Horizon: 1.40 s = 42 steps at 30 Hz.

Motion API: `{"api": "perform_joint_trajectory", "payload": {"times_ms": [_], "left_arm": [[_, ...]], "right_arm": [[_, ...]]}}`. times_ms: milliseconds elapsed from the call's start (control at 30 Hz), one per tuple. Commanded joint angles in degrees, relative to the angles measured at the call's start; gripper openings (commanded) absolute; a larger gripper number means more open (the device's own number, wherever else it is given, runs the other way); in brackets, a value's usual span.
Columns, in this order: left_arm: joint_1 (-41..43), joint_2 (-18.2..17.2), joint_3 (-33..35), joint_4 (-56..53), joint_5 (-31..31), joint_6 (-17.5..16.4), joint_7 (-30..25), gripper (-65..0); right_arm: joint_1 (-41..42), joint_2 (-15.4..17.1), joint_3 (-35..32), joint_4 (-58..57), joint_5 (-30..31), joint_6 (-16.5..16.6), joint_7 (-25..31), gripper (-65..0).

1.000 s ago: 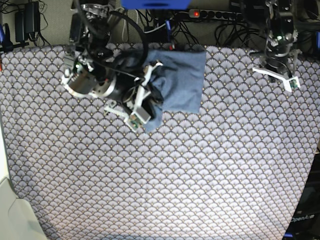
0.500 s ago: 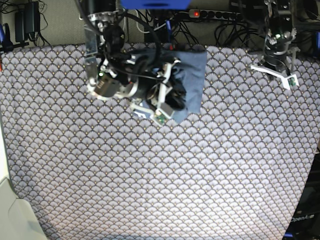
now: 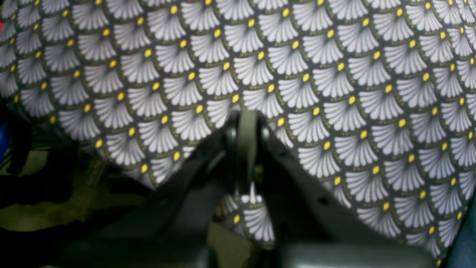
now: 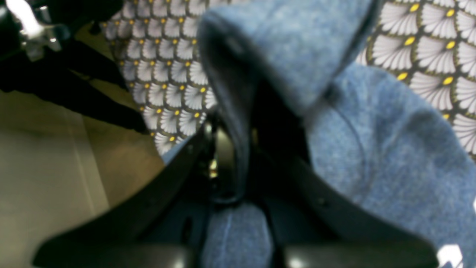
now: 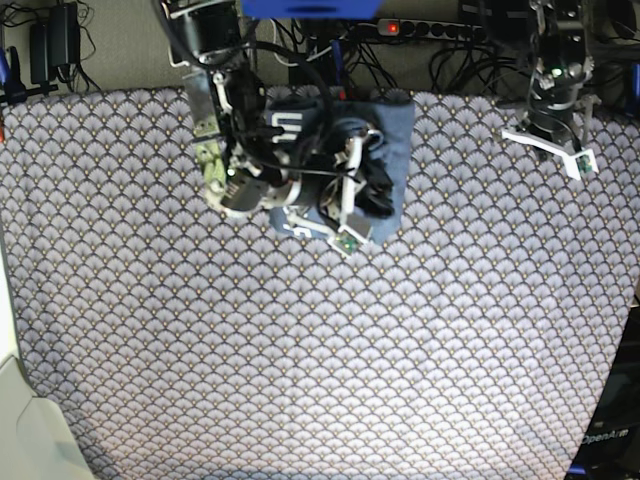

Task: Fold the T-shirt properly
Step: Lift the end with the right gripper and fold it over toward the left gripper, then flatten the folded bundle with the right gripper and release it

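At the far edge of the grey scallop-patterned tablecloth (image 5: 300,350), the right gripper (image 4: 238,163) pinches a fold of the slate-blue heathered cotton T-shirt (image 5: 395,135), its arm covering most of the bundle. Black cables (image 5: 450,55) trail behind. Far right, the left gripper (image 3: 245,149) hovers pressed together, empty.

The right gripper (image 4: 232,163) fills the lower half from 7 to 5 o'clock, its dark jaws pinched on a fold of the slate-blue T-shirt (image 4: 390,160). The cloth rises to 12 o'clock and bulges toward 3 and 4 o'clock. The scallop-patterned tablecloth (image 4: 167,74) shows at 11 and 2 o'clock.
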<state>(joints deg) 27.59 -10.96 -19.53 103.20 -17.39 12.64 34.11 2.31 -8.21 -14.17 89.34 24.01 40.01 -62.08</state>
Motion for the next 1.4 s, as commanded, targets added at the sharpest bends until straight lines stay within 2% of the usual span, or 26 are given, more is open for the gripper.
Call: {"api": "perform_joint_trajectory", "payload": {"times_ms": [0,133,467,667,900,1367], "left_arm": [[0.05,-0.60,-0.29,1.11,0.29,0.06,-1.10,-64.5],[0.05,-0.51,-0.29,1.11,0.29,0.06,-1.10,-64.5],[0.14,-0.60,-0.29,1.11,0.29,0.06,-1.10,-64.5],[1.20,-0.69,-0.38,1.11,0.29,0.06,-1.18,-64.5],[1.28,-0.69,-0.38,1.11,0.29,0.06,-1.18,-64.5],[2.60,-0.16,-0.38,4.54,0.20,0.06,-1.18,-64.5]], "right_arm": [[1.17,-0.28,-0.11,0.46,1.26,-0.01,1.29,-63.8],[1.43,0.34,-0.02,0.29,1.26,-0.01,1.29,-54.6],[1.34,0.34,-4.95,6.44,1.44,-0.01,1.21,-38.1],[1.17,0.95,-4.68,11.71,1.44,-0.01,1.21,-38.1],[0.81,5.09,-3.63,16.29,1.44,-0.01,1.29,-38.1],[-4.81,12.73,1.56,16.11,1.44,-0.01,1.73,-38.1]]}}
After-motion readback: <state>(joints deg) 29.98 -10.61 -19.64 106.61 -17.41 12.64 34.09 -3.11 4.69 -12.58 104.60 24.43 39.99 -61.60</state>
